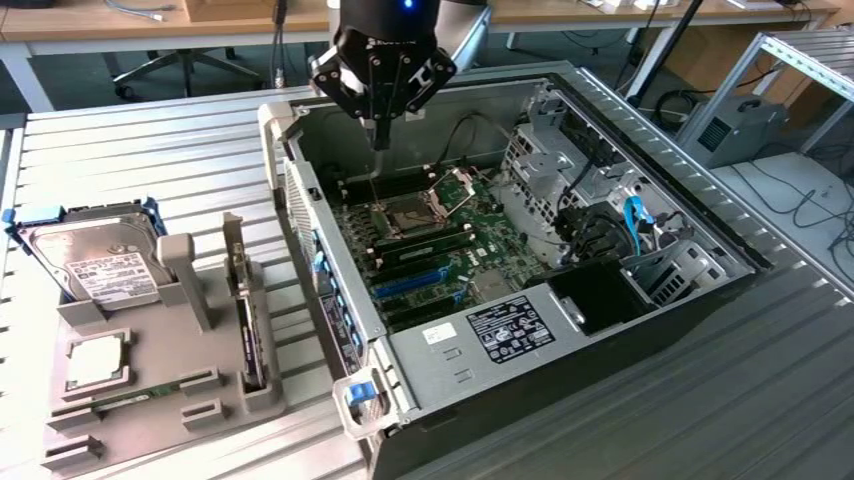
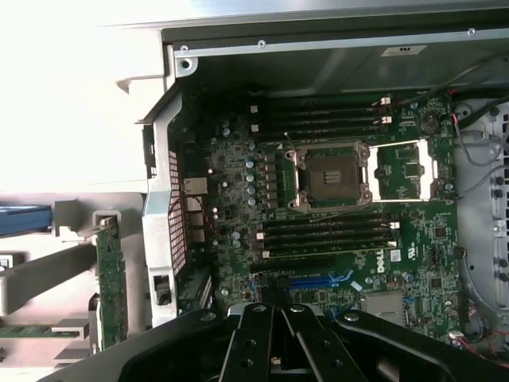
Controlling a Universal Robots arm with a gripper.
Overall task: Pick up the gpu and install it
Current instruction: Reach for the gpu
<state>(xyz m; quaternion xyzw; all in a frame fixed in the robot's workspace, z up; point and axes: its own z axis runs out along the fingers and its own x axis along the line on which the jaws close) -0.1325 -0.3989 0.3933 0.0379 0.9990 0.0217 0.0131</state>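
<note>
The gripper (image 1: 380,140) (image 2: 274,312) hangs above the open computer case (image 1: 310,220), fingers pressed together and pointing down, with nothing between them. Below it lies the green motherboard (image 1: 441,250) (image 2: 238,239). The processor socket (image 1: 400,215) (image 2: 330,175) has its metal frame swung open, dark memory slots run on both sides of it, and blue expansion slots (image 1: 407,283) (image 2: 318,280) sit nearer the case's rear wall. In the wrist view the gripper's black body lies over the blue slots. The gpu (image 1: 246,300) (image 2: 110,278) is outside the case, standing on its edge in a slot of the grey holder (image 1: 160,380) on the bench (image 1: 134,160). That slot is just beside the case's rear wall, on the exterior view's left, and the gpu is well apart from the gripper. Further to that side, the holder carries a silver hard drive (image 1: 94,262) with a white label, leaning in a blue frame. A square chip (image 1: 96,362) lies flat in a recess nearer the camera.
</note>
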